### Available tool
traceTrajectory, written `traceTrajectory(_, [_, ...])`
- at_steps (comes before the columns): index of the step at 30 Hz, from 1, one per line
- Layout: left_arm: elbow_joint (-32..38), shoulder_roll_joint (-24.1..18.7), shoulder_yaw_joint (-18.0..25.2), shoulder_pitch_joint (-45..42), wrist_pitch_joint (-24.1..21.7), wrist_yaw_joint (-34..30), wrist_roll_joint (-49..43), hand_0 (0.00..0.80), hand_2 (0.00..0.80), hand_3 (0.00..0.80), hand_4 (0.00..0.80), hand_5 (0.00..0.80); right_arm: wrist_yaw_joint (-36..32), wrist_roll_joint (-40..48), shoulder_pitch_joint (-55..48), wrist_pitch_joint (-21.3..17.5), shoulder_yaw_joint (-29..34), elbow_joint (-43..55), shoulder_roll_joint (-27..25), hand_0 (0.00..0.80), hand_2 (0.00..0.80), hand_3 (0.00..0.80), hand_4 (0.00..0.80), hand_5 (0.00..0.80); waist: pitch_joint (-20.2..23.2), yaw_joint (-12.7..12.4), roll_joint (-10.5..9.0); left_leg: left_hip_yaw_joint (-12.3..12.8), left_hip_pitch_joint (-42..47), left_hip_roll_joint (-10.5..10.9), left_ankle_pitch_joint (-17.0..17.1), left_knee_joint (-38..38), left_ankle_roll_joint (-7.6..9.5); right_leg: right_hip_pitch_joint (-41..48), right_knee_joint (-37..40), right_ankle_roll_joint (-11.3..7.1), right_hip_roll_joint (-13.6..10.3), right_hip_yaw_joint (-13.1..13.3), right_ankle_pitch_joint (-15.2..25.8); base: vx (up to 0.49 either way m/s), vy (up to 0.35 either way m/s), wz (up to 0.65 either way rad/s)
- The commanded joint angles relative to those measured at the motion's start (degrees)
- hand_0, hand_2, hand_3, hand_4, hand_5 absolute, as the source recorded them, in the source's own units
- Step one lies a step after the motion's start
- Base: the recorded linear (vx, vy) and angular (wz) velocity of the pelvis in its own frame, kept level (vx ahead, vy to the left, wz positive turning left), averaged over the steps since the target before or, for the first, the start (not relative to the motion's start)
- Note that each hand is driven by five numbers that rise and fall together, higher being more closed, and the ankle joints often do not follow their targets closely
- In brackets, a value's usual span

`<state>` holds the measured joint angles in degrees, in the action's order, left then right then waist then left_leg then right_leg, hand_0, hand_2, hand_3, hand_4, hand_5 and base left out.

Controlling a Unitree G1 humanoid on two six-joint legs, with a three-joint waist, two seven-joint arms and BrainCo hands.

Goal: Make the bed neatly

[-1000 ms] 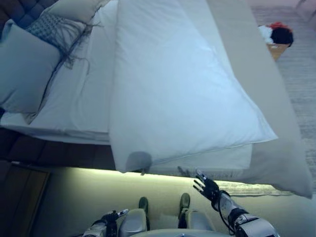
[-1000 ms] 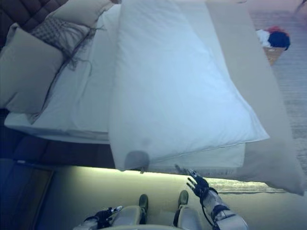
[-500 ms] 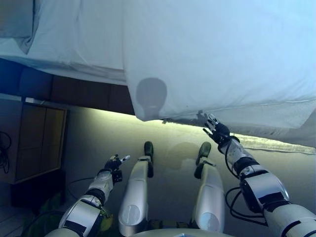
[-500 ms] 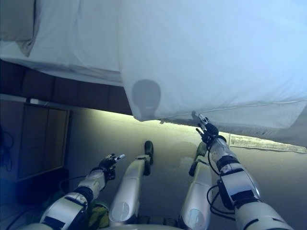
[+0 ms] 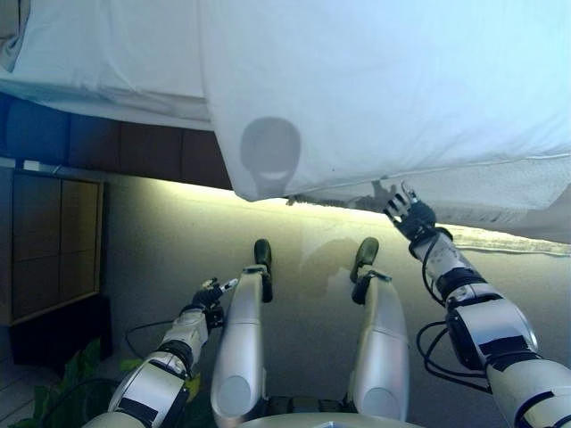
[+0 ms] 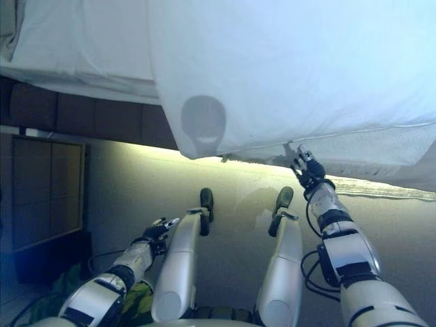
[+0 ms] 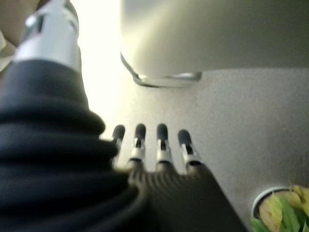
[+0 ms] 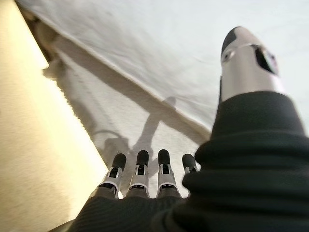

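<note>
A white duvet (image 5: 384,80) lies on the bed and hangs over its near edge, with one corner (image 5: 259,183) drooping lowest. A textured white blanket (image 5: 500,183) shows beneath its hem. My right hand (image 5: 409,211) is open, fingers straight, just below the duvet's hem without holding it. In the right wrist view its fingers (image 8: 140,169) point at the blanket (image 8: 120,121) and the duvet's edge (image 8: 169,43). My left hand (image 5: 210,292) is open and empty, low by the floor; its wrist view shows its fingers (image 7: 161,145) over bare floor.
A white sheet (image 5: 107,53) covers the mattress at the left. The dark bed base (image 5: 107,147) runs below it, with a lit strip along the floor. A wooden cabinet (image 5: 45,241) stands at the left, a green plant (image 5: 80,374) beside it. A rug's edge (image 5: 508,239) lies at the right.
The camera has tilted down from the bed top towards the floor. My right hand has come down to the duvet's hem. My left hand stays low.
</note>
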<state>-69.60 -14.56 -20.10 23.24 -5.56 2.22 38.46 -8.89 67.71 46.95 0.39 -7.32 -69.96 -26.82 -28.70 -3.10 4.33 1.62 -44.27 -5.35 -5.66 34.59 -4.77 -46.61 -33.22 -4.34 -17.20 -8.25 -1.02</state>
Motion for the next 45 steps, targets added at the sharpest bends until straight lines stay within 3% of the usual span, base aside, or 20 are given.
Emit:
traceTrajectory(1, [2.48,-1.16,-0.57,-6.18,-0.26,0.08,0.95,0.0,0.0,0.0,0.0,0.0,-0.83,0.94,1.85,-1.44,2.16,4.68,-5.23,0.0,0.0,0.0,0.0,0.0,1.05,-1.99,1.37,-2.79,-1.52,-0.59,-0.79,-0.09,1.38,-0.16,-1.44,-1.42,0.26,2.34,-3.16,0.046,-0.027,-0.01])
traceTrajectory(12, [4.94,-2.27,0.55,-10.77,-0.95,-1.15,1.52,0.0,0.0,0.0,0.0,0.0,1.16,-1.31,8.55,-0.61,2.11,8.32,-11.91,0.0,0.0,0.0,0.0,0.0,1.91,-3.37,1.22,-2.42,-0.1,-1.01,0.37,-1.64,1.58,1.27,-2.1,-0.85,0.18,0.99,-3.79,0.057,-0.002,0.0])
traceTrajectory(22, [8.35,-4.16,1.47,-14.03,-1.14,-0.56,2.0,0.0,0.0,0.0,0.0,0.0,3.87,-0.8,16.74,-1.41,0.32,10.55,-18.22,0.0,0.0,0.0,0.0,0.0,0.92,-4.66,1.22,-3.65,-0.79,-1.02,2.02,-4.03,1.14,0.54,-1.65,-0.66,0.75,0.8,-4.01,0.011,-0.014,0.0])
traceTrajectory(23, [8.58,-4.45,1.58,-14.49,-1.27,-1.04,1.84,0.0,0.0,0.0,0.0,0.0,3.53,-1.45,16.97,-1.68,-0.03,11.11,-18.63,0.58,0.58,0.58,0.58,0.58,0.9,-4.73,1.18,-3.68,-0.5,-1.13,2.13,-4.26,1.04,0.88,-1.4,-0.63,0.68,0.64,-4.03,0.0,0.0,0.0])
traceTrajectory(24, [8.62,-4.41,1.84,-14.89,-1.53,-1.36,1.41,0.0,0.0,0.0,0.0,0.0,2.62,-1.52,17.06,-2.13,-0.33,11.48,-18.65,0.8,0.8,0.8,0.8,0.8,0.9,-4.76,1.15,-3.63,-0.16,-1.2,2.15,-4.5,1.01,1.22,-0.99,-0.63,0.73,0.6,-3.88,0.0,0.0,0.0])
traceTrajectory(32, [10.26,-4.7,1.23,-14.78,-1.2,-2.56,1.29,0.0,0.0,0.0,0.0,0.0,-1.4,-2.88,14.99,1.48,0.61,11.63,-17.51,0.8,0.8,0.8,0.8,0.8,1.73,-4.69,1.14,-2.86,4.92,-1.73,2.51,-7.1,0.61,6.78,2.29,-1.11,-0.03,-0.84,-3.45,0.007,0.032,-0.03])
traceTrajectory(38, [9.74,-4.6,1.65,-14.93,-2.08,-3.59,1.13,0.0,0.0,0.0,0.0,0.0,-3.34,-3.31,14.43,1.81,1.24,10.29,-16.32,0.8,0.8,0.8,0.8,0.8,3.28,-5.16,0.55,-2.21,10.62,-2.45,3.47,-11.26,-0.14,13.0,6.69,-1.86,-0.23,-2.28,-2.66,0.02,0.007,0.01])
traceTrajectory(45, [17.86,-6.94,4.56,-10.66,-7.59,-4.27,9.26,0.0,0.0,0.0,0.0,0.0,-5.11,-4.8,13.16,3.77,-0.59,11.06,-13.26,0.8,0.8,0.8,0.8,0.8,6.25,-4.63,-0.66,-0.96,18.17,-4.65,7.72,-18.91,-1.19,20.58,14.12,-2.33,0.09,-3.42,0.49,0.027,0.047,-0.05])
